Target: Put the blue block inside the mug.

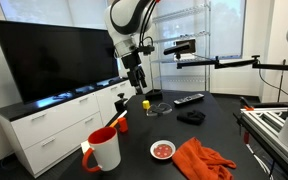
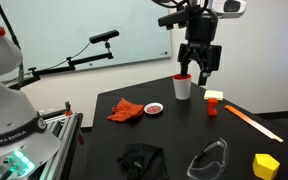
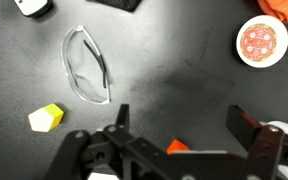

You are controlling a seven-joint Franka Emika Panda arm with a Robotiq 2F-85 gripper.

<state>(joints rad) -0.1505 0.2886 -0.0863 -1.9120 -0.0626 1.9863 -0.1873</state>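
A yellow block and an orange one in sight on the tabletop, neither inside the mug. High over the tabletop, near the mug, an empty tool with jaws wide apart.

Plate between cloth and mug, glasses nearer camera, small block seemingly beside them

Your claw hangs above the counter; nearer the camera sit the white mug, a small plate and an orange cloth.
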